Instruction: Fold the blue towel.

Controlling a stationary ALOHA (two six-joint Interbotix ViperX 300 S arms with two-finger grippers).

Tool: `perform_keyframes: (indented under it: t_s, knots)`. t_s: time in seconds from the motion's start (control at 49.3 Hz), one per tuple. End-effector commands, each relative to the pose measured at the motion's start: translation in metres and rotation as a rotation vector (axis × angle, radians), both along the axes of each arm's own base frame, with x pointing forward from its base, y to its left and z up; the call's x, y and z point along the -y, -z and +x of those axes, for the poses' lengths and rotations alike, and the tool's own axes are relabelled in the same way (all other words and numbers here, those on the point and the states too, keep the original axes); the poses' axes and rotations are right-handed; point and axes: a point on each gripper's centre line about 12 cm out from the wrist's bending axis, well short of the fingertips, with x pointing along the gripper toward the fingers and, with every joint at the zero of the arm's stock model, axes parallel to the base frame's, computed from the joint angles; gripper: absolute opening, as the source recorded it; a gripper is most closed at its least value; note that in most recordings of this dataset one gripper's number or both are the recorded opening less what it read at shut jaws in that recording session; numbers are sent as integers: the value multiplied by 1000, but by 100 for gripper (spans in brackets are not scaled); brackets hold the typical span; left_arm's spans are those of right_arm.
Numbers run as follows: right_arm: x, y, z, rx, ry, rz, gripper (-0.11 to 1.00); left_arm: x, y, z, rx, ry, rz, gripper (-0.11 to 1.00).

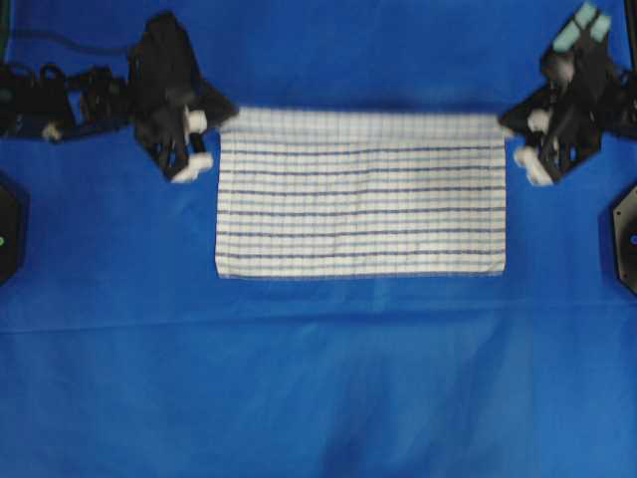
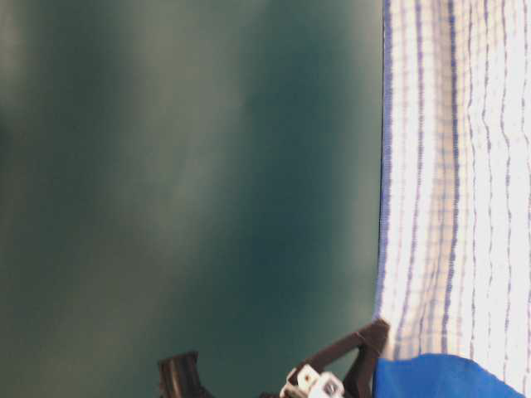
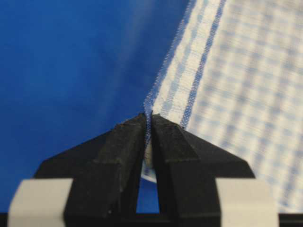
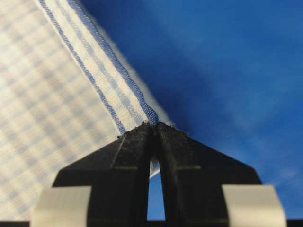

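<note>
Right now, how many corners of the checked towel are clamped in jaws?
2: the left gripper pinches the blue towel at its far-left corner, the right gripper its far-right corner.

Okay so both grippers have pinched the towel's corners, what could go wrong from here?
1. The left gripper and right gripper each hold only the hem's very edge, so a corner of the blue towel could slip out.
2. If the arms travel unevenly, the fold may land skewed.
3. The blue sheet underneath could bunch if the towel drags.

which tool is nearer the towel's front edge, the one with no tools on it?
Neither clearly. Left tool pinches the blue towel's far-left corner, right tool its far-right corner; both sit equally far from that edge.
</note>
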Motion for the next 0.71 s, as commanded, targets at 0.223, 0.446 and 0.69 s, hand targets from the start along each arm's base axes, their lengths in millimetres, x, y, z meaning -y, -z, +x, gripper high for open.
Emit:
perform_keyframes:
  t_s: [0.223, 0.446, 0.69]
  knots:
    - [-57, -6, 5, 23, -126, 115, 6, 67, -2, 3, -6, 188, -31, 4]
    - [-92, -1, 12, 3, -214, 189, 6, 107, 3, 4, -31, 278, -90, 4]
    - [-103, 7, 17, -41, -239, 215, 6, 116, 4, 4, -32, 279, -129, 4]
